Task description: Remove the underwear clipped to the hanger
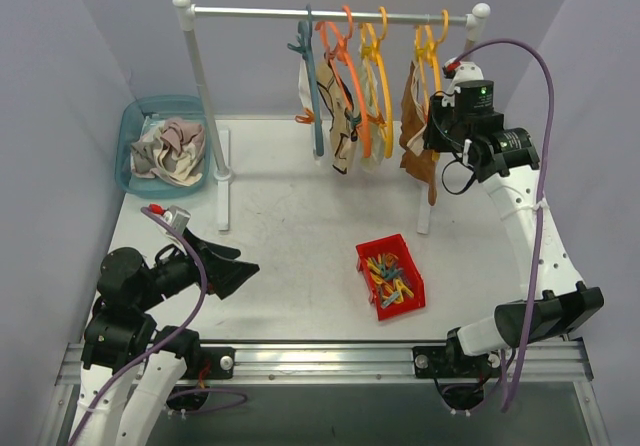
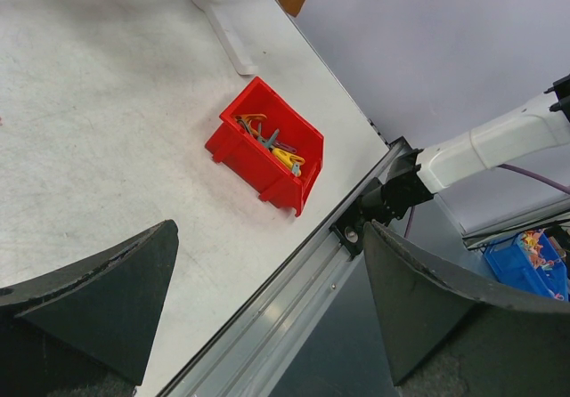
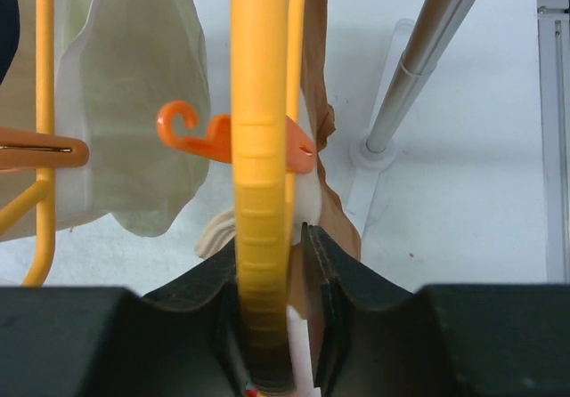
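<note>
white table (image 1: pixel 300 266) under a clothes rack (image 1: pixel 330 11).
right gripper (image 3: pixel 272 263) clamps the yellow hanger (image 3: pixel 260 103); steady it while freeing the brown underwear (image 1: pixel 415 151). left gripper (image 2: pixel 270 246) gapes.

Red bin (image 1: pixel 400 310) of clothespins (image 1: pixel 388 276) sits on table (image 1: pixel 290 266).

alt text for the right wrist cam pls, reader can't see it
The right gripper straddles a yellow hanger running up mid-frame. Behind it hang pale underwear and brown underwear, with an orange clip crossing behind the hanger. The rack pole stands at right on the white table.
</note>
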